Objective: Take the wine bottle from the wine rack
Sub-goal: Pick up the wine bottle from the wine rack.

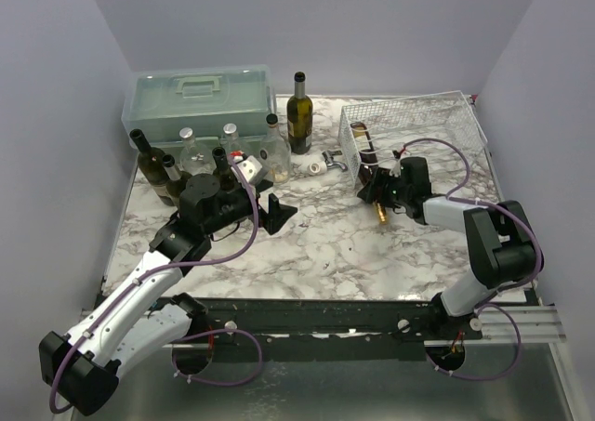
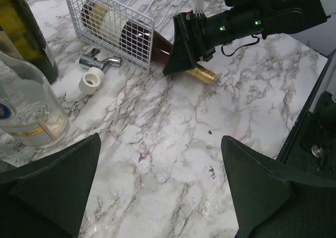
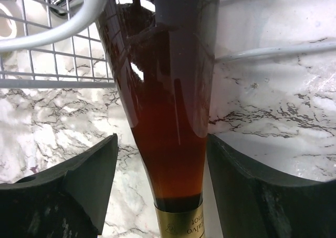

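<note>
Your right arm reaches from its base at the near right, bent at the elbow, back toward the left end of the wine rack (image 1: 409,102). Your right hand (image 3: 163,143) is tilted down toward the tabletop (image 1: 325,249) and points into the rack's open end. Its fingers (image 3: 89,175) are spread on either side of the wine bottle (image 2: 159,42), low on the shoulder where it narrows to the neck. One finger sits right at the glass. On the other side a strip of marble shows between finger and bottle, so nothing is pinched.

Your left arm stretches forward over the left half of the tabletop. Your left hand (image 1: 282,212) is spread wide above bare marble, well apart from the rack, and holds nothing.

The wine bottle lies on its side in the leftmost cradle of the rack. Its cream label is inside the mesh, and its neck and gold foil top poke out past the near end. It is the only bottle in the rack.

A pale green toolbox (image 1: 200,96) sits closed at the back left. In front of it stands a cluster of bottles (image 1: 200,156); you can count six, three dark and three clear, though they overlap. One more dark bottle (image 1: 298,114) stands alone near the back middle. Between it and the rack lies a small chrome tap with a white fitting (image 2: 90,81).
</note>
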{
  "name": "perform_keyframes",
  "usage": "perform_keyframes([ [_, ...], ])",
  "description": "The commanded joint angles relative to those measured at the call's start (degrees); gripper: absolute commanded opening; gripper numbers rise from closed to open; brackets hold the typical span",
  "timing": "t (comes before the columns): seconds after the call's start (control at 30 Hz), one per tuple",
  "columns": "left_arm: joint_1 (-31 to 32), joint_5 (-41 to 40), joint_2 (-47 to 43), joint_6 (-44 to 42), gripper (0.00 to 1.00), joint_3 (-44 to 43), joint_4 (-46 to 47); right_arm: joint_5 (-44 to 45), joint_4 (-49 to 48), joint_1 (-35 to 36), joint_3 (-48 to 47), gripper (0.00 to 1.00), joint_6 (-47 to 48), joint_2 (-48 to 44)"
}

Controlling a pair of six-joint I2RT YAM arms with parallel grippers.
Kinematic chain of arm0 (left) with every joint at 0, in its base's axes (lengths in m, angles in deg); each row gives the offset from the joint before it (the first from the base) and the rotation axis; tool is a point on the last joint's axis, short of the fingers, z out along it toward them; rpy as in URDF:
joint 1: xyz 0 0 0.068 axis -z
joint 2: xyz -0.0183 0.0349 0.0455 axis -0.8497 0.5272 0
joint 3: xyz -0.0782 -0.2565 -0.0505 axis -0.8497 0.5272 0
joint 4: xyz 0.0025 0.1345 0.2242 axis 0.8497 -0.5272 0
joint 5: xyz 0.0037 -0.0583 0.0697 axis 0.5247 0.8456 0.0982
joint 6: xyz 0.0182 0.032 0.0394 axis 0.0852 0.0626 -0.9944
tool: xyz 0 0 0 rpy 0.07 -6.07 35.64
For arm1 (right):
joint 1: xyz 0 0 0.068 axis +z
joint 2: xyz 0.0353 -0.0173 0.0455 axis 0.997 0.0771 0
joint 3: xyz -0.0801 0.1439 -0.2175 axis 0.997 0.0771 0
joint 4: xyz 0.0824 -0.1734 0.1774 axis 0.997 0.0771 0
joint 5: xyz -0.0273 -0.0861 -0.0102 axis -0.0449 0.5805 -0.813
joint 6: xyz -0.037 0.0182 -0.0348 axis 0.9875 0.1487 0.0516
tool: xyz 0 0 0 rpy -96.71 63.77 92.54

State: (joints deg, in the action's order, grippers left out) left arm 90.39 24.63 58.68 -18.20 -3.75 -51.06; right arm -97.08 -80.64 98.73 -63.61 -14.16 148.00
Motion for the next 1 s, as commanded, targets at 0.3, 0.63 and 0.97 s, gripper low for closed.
perform_keyframes([
  [0.3,-0.30,-1.72,-0.99,-1.77,0.99,0.91,0.56,-7.10,2.03,-3.39,4.77,0.71,-3.10,3.75],
  [0.63,-0.30,-1.01,0.61,-1.57,0.99,0.65,0.54,-5.26,-10.90,-3.32,13.96,0.69,-4.11,-2.85],
  [0.97,-0.30,-1.19,1.33,-1.53,0.99,0.57,0.60,-5.02,-16.75,-3.33,14.90,0.62,-4.34,-2.27],
])
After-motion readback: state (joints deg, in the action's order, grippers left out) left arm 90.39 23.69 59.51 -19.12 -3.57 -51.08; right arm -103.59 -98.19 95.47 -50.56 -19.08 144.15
